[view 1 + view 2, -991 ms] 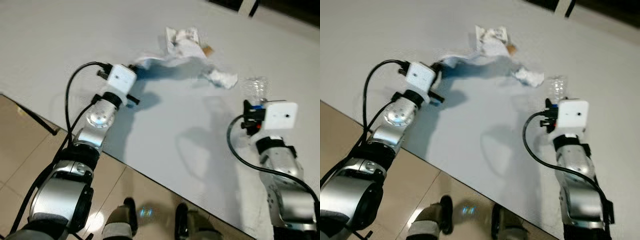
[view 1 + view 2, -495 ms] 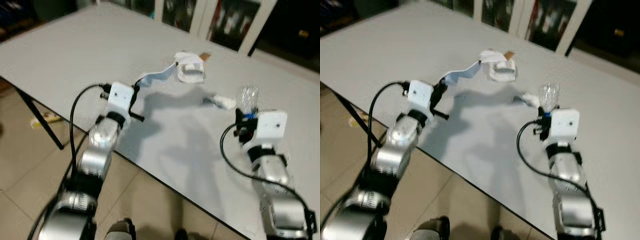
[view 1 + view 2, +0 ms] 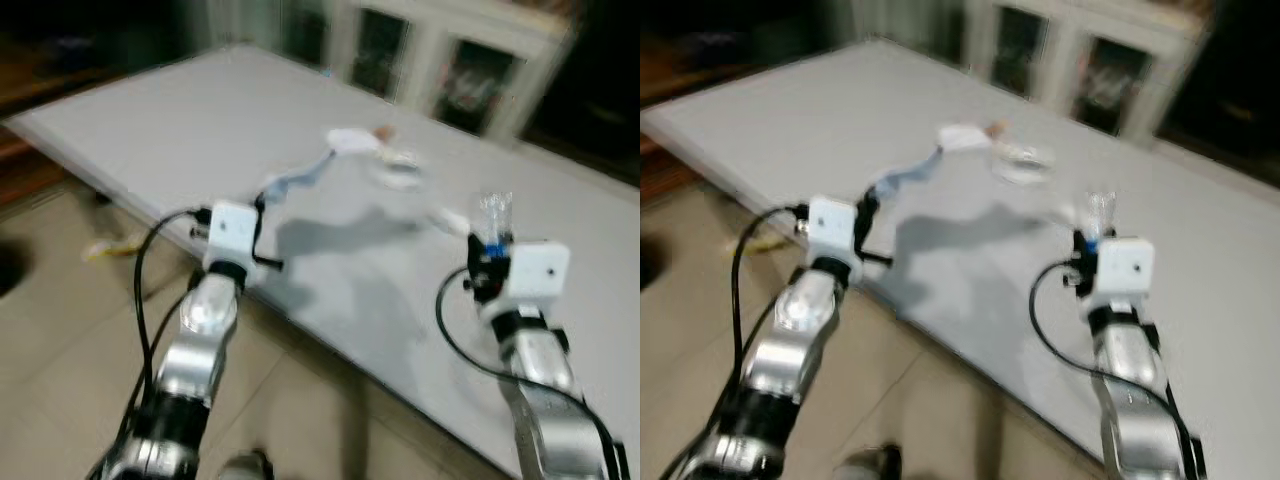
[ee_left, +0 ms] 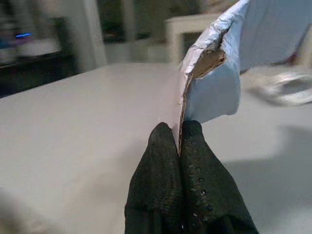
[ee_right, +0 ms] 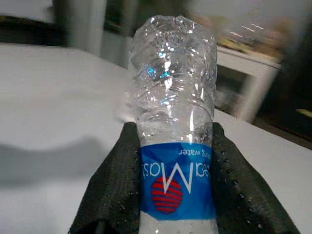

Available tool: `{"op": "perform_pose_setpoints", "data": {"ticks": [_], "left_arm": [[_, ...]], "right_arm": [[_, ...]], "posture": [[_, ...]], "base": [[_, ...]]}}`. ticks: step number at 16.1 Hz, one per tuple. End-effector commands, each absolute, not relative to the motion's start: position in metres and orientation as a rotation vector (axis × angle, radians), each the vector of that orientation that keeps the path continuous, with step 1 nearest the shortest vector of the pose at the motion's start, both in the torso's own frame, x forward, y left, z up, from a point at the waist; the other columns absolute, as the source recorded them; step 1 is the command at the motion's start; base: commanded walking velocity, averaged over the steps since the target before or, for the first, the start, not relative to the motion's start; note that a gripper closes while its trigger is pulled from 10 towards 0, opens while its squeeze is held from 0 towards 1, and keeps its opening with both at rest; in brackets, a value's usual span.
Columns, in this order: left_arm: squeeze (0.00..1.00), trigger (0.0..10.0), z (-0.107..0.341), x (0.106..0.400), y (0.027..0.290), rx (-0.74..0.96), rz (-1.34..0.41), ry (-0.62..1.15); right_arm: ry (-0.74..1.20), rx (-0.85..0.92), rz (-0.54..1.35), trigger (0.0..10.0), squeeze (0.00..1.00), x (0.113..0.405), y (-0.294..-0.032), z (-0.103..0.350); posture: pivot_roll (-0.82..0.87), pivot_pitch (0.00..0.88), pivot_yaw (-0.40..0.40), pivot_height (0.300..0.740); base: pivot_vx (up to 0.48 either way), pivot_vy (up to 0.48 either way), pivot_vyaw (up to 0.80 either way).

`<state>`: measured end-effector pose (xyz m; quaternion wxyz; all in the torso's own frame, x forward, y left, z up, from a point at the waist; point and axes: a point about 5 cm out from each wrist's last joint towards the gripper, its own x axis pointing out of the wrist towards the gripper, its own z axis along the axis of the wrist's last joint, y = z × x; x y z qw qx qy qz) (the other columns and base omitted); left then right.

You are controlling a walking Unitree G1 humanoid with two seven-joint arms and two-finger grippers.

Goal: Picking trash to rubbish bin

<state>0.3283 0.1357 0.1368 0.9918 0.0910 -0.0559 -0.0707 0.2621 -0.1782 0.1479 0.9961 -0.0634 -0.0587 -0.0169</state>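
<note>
Both arms raised higher; left tool pinching cardboard strip, right tool clamping bottle above table

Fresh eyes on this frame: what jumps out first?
Both end effectors are loaded. The left end effector is shut on the edge of a torn pale-blue wrapper, which trails from it up over the grey table. The right end effector grips a crumpled clear bottle by its blue label, held above the table's near right part. More crumpled trash lies on the table between the arms, further back.
</note>
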Motion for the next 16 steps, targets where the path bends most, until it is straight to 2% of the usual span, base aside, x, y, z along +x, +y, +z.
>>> {"op": "perform_pose_setpoints", "data": {"ticks": [1, 2, 3, 16], "left_arm": [[0.00, 4.9, 0.143, 0.331, 0.136, 0.188, -0.128, -0.122], [0.00, 7.8, 0.144, 0.332, 0.136, 0.187, -0.128, -0.120], [0.00, 10.0, 0.146, 0.335, 0.133, 0.182, -0.130, -0.122], [0.00, 10.0, 0.150, 0.340, 0.119, 0.133, -0.125, -0.098]], "right_arm": [[-0.126, -0.133, -0.042, 10.0, 0.00, 0.261, -0.179, 0.149], [-0.126, -0.134, -0.042, 10.0, 0.00, 0.261, -0.179, 0.148], [-0.126, -0.135, -0.040, 10.0, 0.00, 0.260, -0.178, 0.148], [-0.145, -0.131, -0.052, 10.0, 0.00, 0.263, -0.178, 0.150]], "posture": [[0.24, 0.006, -0.074, 0.740], [0.24, 0.004, -0.072, 0.740], [0.24, 0.002, -0.069, 0.740], [0.23, 0.004, -0.068, 0.740]], "base": [[0.000, 0.000, 0.80], [0.000, 0.000, 0.80], [0.000, 0.000, 0.80], [0.000, 0.000, 0.80]]}}
